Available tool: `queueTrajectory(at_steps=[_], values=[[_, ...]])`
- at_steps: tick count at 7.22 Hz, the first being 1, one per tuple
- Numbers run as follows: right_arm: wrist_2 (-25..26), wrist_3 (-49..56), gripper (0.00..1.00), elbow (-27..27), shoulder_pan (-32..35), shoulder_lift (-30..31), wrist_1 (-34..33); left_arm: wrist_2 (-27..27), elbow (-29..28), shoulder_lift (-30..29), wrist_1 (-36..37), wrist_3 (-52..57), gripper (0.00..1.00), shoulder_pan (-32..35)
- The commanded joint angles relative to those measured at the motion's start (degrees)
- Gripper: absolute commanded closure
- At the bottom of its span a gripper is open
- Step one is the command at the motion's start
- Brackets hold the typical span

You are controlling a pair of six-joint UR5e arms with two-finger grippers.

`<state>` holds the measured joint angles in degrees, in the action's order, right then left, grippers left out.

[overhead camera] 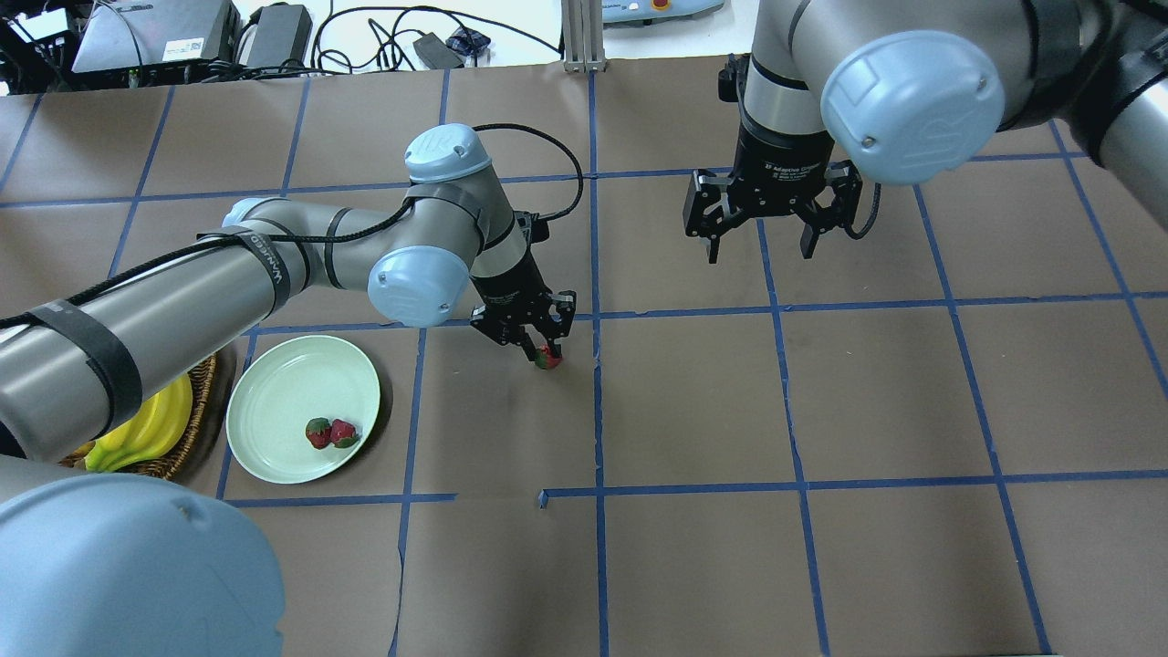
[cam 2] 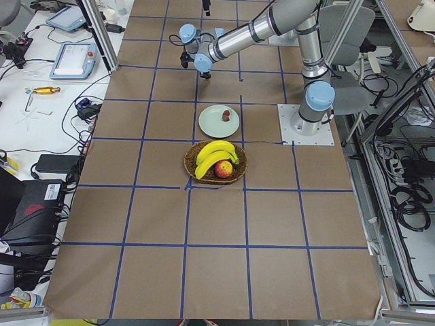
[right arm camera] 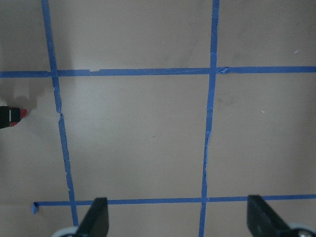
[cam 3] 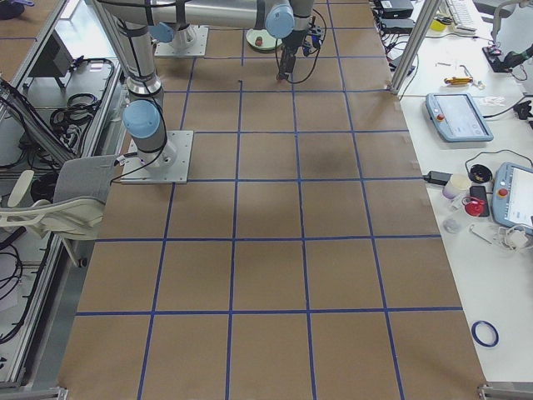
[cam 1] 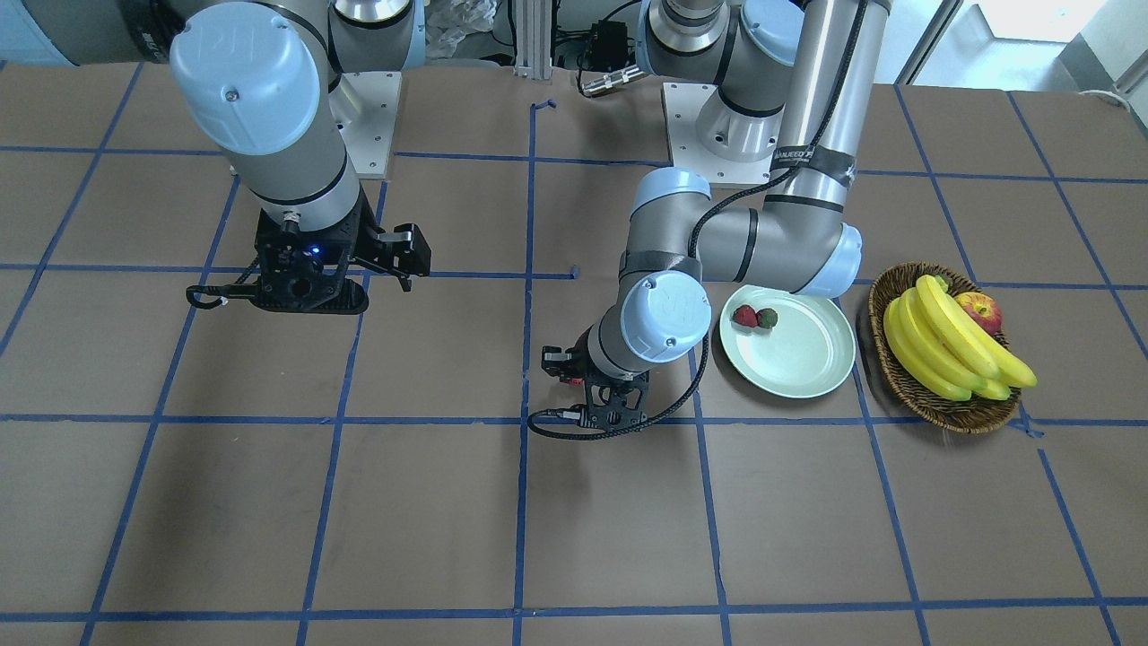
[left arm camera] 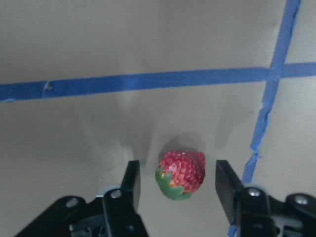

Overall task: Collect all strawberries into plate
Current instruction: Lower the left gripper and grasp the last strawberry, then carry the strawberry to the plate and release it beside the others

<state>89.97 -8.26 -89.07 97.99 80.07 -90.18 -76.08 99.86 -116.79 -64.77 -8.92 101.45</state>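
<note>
Left gripper (overhead camera: 540, 345) up close, jaws closed, gripping lone strawberry (left arm camera: 181, 173) on table (overhead camera: 821, 411). Two strawberries (overhead camera: 330, 432) in plate (overhead camera: 283, 392), beside banana basket (overhead camera: 178, 461). Right gripper (overhead camera: 761, 248) gaping over tape lines (overhead camera: 776, 310), well apart.

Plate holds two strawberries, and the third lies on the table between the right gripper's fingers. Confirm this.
One thing is wrong: the arm. The plate does hold two strawberries, and the third strawberry lies on the table, but between the left gripper's fingers, not the right's. The left wrist view shows it between those fingers, which now grip it. The right gripper holds nothing.
</note>
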Motion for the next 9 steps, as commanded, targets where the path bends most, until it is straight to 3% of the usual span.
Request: queueTrajectory(at_steps=[1, 3, 4, 6, 9], values=[[0.0, 0.0, 0.00, 0.0, -0.1, 0.0, 0.0, -4.5, -0.7, 3.1, -1.9, 1.8, 1.00, -2.3], [0.1, 0.0, 0.00, 0.0, -0.1, 0.0, 0.0, -6.5, -0.6, 6.2, -9.7, 13.7, 1.00, -9.8], [0.1, 0.0, 0.00, 0.0, -0.1, 0.0, -0.1, -12.6, -0.5, 7.6, -12.6, 21.0, 1.00, -13.3], [0.1, 0.1, 0.00, 0.0, -0.1, 0.0, -0.1, -19.9, 0.9, 7.5, -13.4, 35.7, 1.00, -20.0], [0.0, 0.1, 0.00, 0.0, -0.1, 0.0, -0.1, -27.8, 3.5, 7.3, -13.3, 43.3, 1.00, -24.4]])
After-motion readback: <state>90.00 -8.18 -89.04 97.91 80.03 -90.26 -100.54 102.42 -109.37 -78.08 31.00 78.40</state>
